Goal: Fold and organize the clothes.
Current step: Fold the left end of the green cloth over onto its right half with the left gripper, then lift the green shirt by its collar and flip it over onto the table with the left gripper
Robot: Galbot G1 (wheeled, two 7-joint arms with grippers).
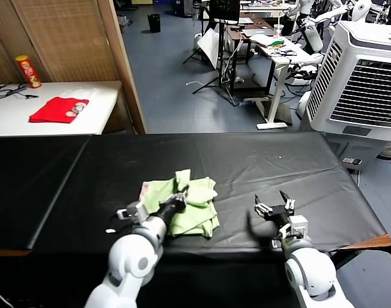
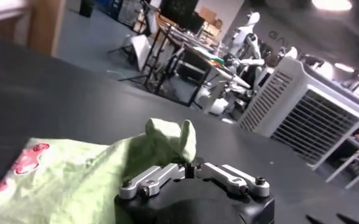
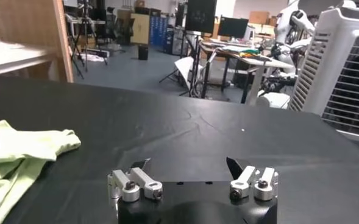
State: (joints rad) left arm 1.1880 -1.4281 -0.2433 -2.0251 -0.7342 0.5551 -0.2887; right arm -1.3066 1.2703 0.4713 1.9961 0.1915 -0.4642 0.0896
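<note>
The pale mint-green thin-fabric shirt (image 1: 186,204) lay bunched near the front edge of the black-covered bench (image 1: 279,160). The left gripper (image 1: 180,198) was clamped on a raised fold, seemingly to carry it over; the right gripper (image 1: 275,206) waited beside it, jaws wide, empty.

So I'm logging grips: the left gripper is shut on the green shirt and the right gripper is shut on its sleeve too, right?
Not quite. The left gripper is shut on the green shirt, but the right gripper is open and holds nothing, apart from the shirt over the black table; the right wrist view shows it.
</note>
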